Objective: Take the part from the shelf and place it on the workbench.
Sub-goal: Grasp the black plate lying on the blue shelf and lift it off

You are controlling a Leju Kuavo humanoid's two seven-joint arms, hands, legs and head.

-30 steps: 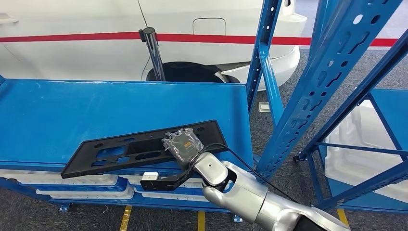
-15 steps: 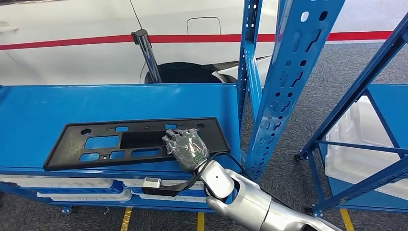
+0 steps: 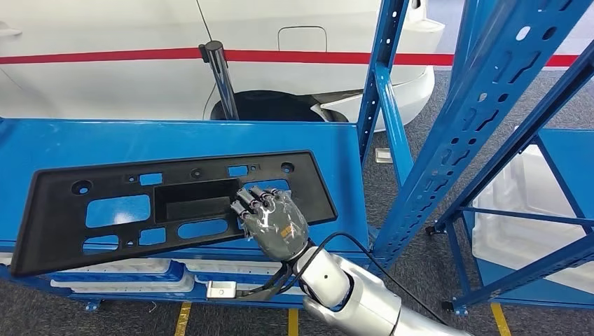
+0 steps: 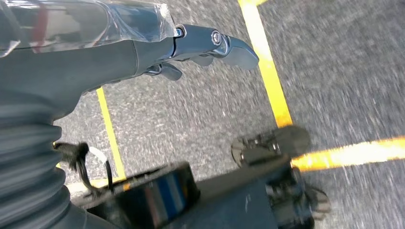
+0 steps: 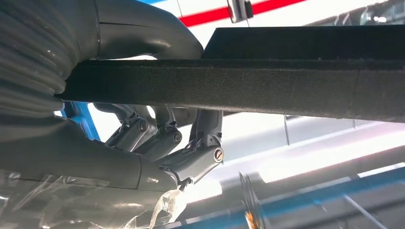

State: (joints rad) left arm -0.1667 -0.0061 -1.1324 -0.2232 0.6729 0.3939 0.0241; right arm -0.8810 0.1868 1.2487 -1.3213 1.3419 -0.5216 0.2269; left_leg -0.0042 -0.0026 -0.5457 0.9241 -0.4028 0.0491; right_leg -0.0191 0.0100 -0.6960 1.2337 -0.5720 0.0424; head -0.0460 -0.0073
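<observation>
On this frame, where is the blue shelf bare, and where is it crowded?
The blue shelf is bare along its back, between the black part and the rear edge. The front is covered by the part, which the right hand grips near the blue upright.

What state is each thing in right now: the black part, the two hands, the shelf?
black part: gripped at its near edge, tilted up off the shelf surface.
right hand: grips the part, thumb on one face and fingers on the other in the right wrist view.
left hand: holds nothing, hanging over grey floor with yellow lines.
blue shelf: its surface bare behind the part.
</observation>
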